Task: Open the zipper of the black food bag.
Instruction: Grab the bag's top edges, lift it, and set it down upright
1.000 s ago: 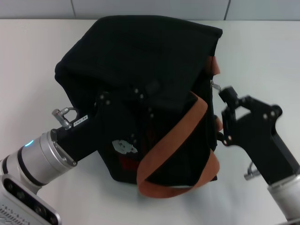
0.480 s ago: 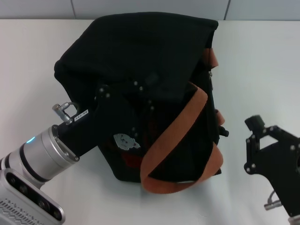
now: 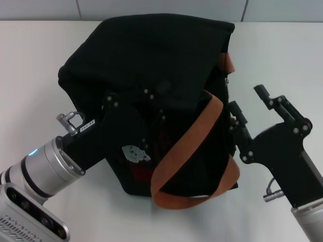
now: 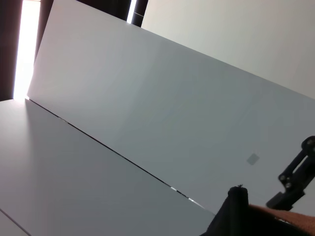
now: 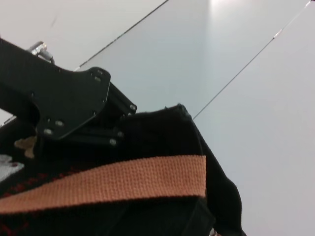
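Note:
The black food bag (image 3: 151, 55) stands mid-table with its top slumped. One orange-brown strap (image 3: 194, 136) loops down its front, and the same strap (image 5: 113, 184) crosses the lower left of the right wrist view. The zipper (image 3: 225, 93) runs along the bag's right edge, with a small silver pull tab (image 3: 226, 79) near its far end. My left gripper (image 3: 159, 98) lies on the bag's front face, shut on a fold of its fabric. My right gripper (image 3: 248, 103) is open just right of the bag. One of its fingers (image 3: 235, 109) is close to the zipper edge, and nothing is held.
The white table (image 3: 282, 55) spreads around the bag, and a tiled wall (image 3: 161, 9) runs behind it. A bear patch (image 3: 133, 154) and a red label (image 3: 140, 174) show beside my left arm. The left wrist view shows mostly wall, plus the bag's corner (image 4: 231, 216).
My right gripper left the zipper's pull tab and dropped away to the lower right. It has since come back up beside the bag, open. The bag's top settled slightly; my left arm barely moved.

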{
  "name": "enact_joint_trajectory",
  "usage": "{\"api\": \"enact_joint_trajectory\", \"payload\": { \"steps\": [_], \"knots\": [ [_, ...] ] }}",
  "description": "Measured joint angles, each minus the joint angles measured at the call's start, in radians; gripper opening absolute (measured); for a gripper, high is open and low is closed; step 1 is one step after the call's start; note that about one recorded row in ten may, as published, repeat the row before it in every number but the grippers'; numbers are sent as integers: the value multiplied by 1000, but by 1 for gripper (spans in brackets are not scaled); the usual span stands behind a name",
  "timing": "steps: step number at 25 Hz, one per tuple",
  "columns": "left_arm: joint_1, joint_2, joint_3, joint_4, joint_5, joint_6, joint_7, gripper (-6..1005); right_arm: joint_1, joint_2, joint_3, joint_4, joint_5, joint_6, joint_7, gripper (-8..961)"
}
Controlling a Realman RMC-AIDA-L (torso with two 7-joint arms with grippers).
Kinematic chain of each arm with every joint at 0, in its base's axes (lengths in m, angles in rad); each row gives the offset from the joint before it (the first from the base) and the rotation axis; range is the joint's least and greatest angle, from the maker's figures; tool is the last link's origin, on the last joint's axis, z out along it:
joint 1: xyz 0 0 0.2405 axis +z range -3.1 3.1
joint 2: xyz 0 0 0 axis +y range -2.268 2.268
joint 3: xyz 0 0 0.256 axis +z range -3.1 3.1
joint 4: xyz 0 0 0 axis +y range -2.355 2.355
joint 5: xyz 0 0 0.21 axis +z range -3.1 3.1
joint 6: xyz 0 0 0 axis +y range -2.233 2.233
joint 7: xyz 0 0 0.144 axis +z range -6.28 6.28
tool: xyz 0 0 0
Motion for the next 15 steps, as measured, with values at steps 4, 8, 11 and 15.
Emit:
{"api": "enact_joint_trajectory", "payload": {
  "steps": [4,8,11,15],
  "knots": [
    [-3,0,0,0,1,2,0,95,24,0,4,2,0,41,11,419],
    [-4,0,0,1,1,2,0,95,37,0,8,8,4,75,23,484],
    [-4,0,0,1,2,2,0,95,51,0,14,12,5,114,37,515],
    [-4,0,1,0,1,2,1,95,53,0,34,19,7,122,37,511]
  ]
}}
